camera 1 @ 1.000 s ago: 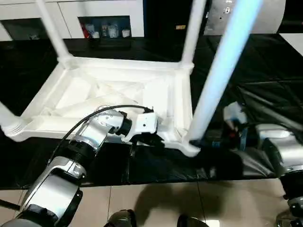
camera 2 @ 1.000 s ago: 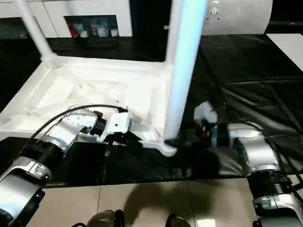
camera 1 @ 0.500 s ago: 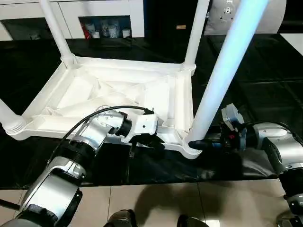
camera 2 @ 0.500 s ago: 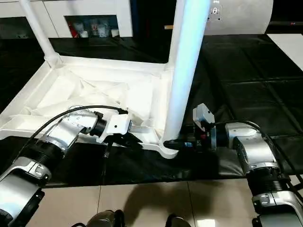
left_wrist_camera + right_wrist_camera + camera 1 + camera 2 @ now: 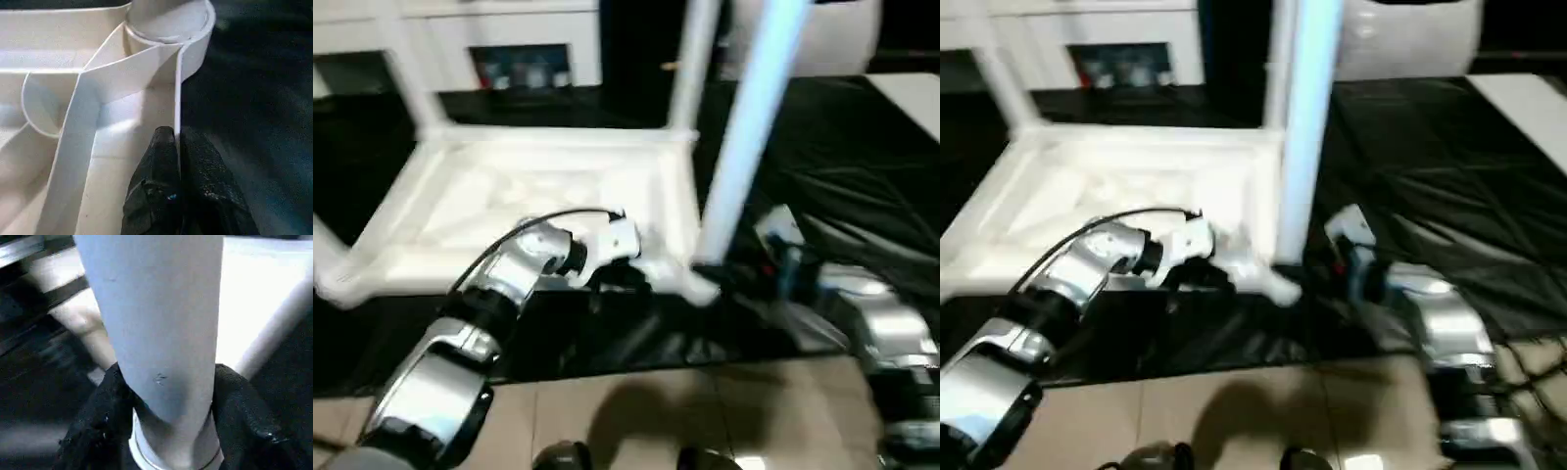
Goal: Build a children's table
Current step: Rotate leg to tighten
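The children's table (image 5: 489,191) lies upside down on the black worktable, white legs rising from its corners. My left gripper (image 5: 625,279) sits at the near rim. In the left wrist view the left gripper (image 5: 177,142) is shut on the thin white rim wall (image 5: 178,93), close to a round corner socket (image 5: 168,22). The near-right leg (image 5: 749,127) stands upright in its socket. My right gripper (image 5: 724,279) is at that leg's base. The right wrist view shows its black fingers (image 5: 98,421) pressed on both sides of the leg (image 5: 161,318).
The black-covered worktable (image 5: 862,166) stretches to the right and back. Its front edge runs just below my grippers, with tiled floor (image 5: 705,411) beneath. White cabinets (image 5: 509,39) stand behind. The other upright legs (image 5: 690,69) crowd the space above the tabletop.
The right gripper's fingers have closed in on the base of the near-right leg. The head camera has shifted. The left gripper keeps its hold on the rim.
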You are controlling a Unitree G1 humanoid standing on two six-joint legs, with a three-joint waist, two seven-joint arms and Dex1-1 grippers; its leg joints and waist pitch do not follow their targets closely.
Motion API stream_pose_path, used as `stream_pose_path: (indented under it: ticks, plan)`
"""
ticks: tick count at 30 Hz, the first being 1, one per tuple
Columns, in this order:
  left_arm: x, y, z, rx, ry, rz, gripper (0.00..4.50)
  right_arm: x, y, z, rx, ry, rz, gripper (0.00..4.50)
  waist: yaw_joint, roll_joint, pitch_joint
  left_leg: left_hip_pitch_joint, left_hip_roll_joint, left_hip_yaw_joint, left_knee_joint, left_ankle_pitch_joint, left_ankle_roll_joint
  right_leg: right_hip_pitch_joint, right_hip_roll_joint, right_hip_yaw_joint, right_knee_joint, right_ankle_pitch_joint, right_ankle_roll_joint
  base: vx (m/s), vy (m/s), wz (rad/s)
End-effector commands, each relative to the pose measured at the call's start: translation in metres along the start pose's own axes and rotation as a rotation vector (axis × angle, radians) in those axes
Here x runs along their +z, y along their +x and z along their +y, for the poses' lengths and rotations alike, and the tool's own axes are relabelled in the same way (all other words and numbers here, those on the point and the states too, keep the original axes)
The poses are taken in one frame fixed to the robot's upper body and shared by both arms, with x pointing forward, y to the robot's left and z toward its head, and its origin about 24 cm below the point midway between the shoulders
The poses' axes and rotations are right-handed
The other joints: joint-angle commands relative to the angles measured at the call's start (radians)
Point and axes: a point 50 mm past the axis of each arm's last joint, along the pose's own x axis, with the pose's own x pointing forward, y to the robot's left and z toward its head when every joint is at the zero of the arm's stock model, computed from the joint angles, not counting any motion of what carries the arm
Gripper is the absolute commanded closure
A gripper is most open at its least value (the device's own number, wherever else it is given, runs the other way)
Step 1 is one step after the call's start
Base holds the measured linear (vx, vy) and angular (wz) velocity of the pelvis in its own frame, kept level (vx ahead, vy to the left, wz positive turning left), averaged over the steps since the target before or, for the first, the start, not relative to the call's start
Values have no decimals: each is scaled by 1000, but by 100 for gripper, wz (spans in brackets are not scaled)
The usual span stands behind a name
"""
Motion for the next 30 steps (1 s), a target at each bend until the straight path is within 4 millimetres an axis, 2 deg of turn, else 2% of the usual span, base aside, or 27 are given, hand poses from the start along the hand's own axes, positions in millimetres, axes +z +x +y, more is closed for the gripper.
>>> stream_pose_path:
  ticks: [1, 4, 5, 6, 7, 8, 10, 11, 12, 15, 17, 19, 20, 21, 22, 23, 24, 25, 26, 27, 28, 29, 30]
  plan:
    - [29, 26, -6, 25, 7, -90, 450, -22, 20, 10, -109, 102, 83, 253, -13, -7, -45, 31, 62, -65, -85, -550, -44, 20, -75, 16, -107, -742, -74, 0, 0, 0]
    - [41, 34, -4, 89, 30, -115, 450, -20, 30, 12, -226, 176, 33, 253, -35, 6, -47, 26, 68, -75, -95, -607, -43, 32, -76, -2, -114, -654, -78, 0, 0, 0]
    - [43, 35, -4, 99, 56, -110, 450, -19, 29, 13, -241, 173, 16, 219, -40, 7, -44, 25, 67, -78, -99, -634, -44, 35, -74, -7, -116, -629, -74, 0, 0, 0]
    - [43, 35, -4, 103, 60, -106, 450, -19, 29, 13, -245, 170, 12, 219, -39, 8, -43, 35, 67, -75, -100, -654, -45, 29, -74, -5, -121, -617, -77, 0, 0, 0]
    - [42, 35, -3, 104, 68, -100, 450, -18, 28, 13, -254, 168, 11, 199, -40, 6, -43, 39, 66, -74, -99, -656, -42, 27, -75, -5, -123, -611, -81, 0, 0, 0]
    - [41, 34, -3, 106, 85, -96, 450, -19, 24, 10, -279, 152, 10, 183, -39, 9, -43, 43, 65, -71, -97, -646, -39, 26, -78, -3, -127, -603, -88, 0, 0, 0]
    - [39, 32, -2, 109, 118, -100, 450, -19, 15, 3, -318, 127, 2, 175, -35, 2, -45, 40, 62, -66, -95, -610, -29, 25, -82, 5, -126, -596, -99, 0, 0, 0]
    - [39, 31, -2, 110, 124, -101, 450, -19, 14, 2, -325, 124, -1, 152, -28, 5, -48, 38, 65, -64, -94, -573, -22, 27, -86, 13, -122, -578, -110, 0, 0, 0]
    - [37, 30, -1, 115, 136, -100, 450, -19, 9, 0, -340, 119, -10, 152, -20, 2, -53, 35, 66, -59, -94, -526, -15, 27, -87, 22, -116, -526, -133, 0, 0, 0]
    - [33, 27, 1, 133, 164, -94, 450, -17, -4, -4, -344, 86, -48, 129, -10, -3, -59, 27, 69, -45, -94, -432, 7, 31, -82, 35, -96, -389, -186, 0, 0, 0]
    - [32, 26, 2, 149, 166, -95, 450, -17, -8, -3, -331, 68, -57, 98, -2, -9, -60, 21, 66, -38, -89, -377, 32, 35, -84, 39, -89, -365, -197, 0, 0, 0]
    - [35, 25, 4, 177, 148, -141, 450, -16, -19, -1, -299, 28, -74, 89, 7, -17, -65, 11, 63, -32, -81, -315, 60, 40, -84, 42, -80, -351, -193, 0, 0, 0]
    - [38, 24, 4, 174, 140, -173, 450, -17, -27, -2, -302, 8, -71, 79, 15, -18, -68, 15, 63, -27, -76, -285, 78, 35, -84, 43, -77, -328, -196, 0, 0, 0]
    - [38, 24, 4, 174, 139, -176, 423, -17, -27, -2, -303, 6, -71, 73, 16, -19, -67, 11, 62, -25, -74, -271, 88, 36, -83, 43, -75, -316, -198, 0, 0, 0]
    - [41, 23, 2, 145, 128, -220, 396, -19, -38, -3, -303, -7, -51, 55, 15, -18, -66, 4, 61, -26, -73, -251, 101, 39, -83, 41, -70, -305, -205, 0, 0, 0]
    - [41, 23, 2, 135, 125, -228, 396, -20, -41, -3, -301, -7, -44, 55, 19, -19, -71, 3, 60, -26, -70, -223, 117, 43, -82, 39, -67, -292, -205, 0, 0, 0]
    - [41, 23, 2, 135, 125, -228, 396, -20, -41, -3, -301, -7, -44, 49, 20, -20, -72, 4, 59, -25, -67, -210, 125, 41, -82, 38, -66, -282, -210, 0, 0, 0]
    - [42, 22, 0, 127, 116, -248, 392, -19, -46, -2, -284, -11, -42, 36, 22, -14, -74, -2, 57, -25, -63, -178, 138, 43, -82, 37, -58, -237, -228, 0, 0, 0]
    - [44, 21, -1, 125, 87, -291, 380, -15, -53, 1, -248, -26, -51, 23, 26, -13, -81, -5, 60, -26, -56, -137, 157, 43, -81, 36, -47, -166, -245, 0, 0, 0]
    - [45, 20, -1, 137, 81, -308, 365, -13, -56, 2, -227, -31, -58, 15, 27, -17, -82, -18, 58, -25, -49, -86, 190, 45, -76, 33, -34, -74, -258, 0, 0, 0]
    - [45, 19, -1, 159, 75, -319, 355, -10, -59, 4, -195, -39, -67, 11, 29, -12, -82, -17, 58, -25, -46, -76, 204, 42, -75, 33, -31, -46, -266, 0, 0, 0]
    - [43, 18, -1, 166, 71, -320, 353, -8, -61, 5, -180, -50, -72, 5, 29, -14, -84, -23, 58, -26, -39, -52, 229, 43, -74, 30, -23, -4, -273, 0, 0, 0]
    - [42, 17, -2, 173, 66, -321, 353, -5, -62, 6, -160, -64, -80, 5, 30, -7, -82, -24, 59, -27, -39, -45, 238, 41, -73, 28, -22, 3, -275, 0, 0, 0]
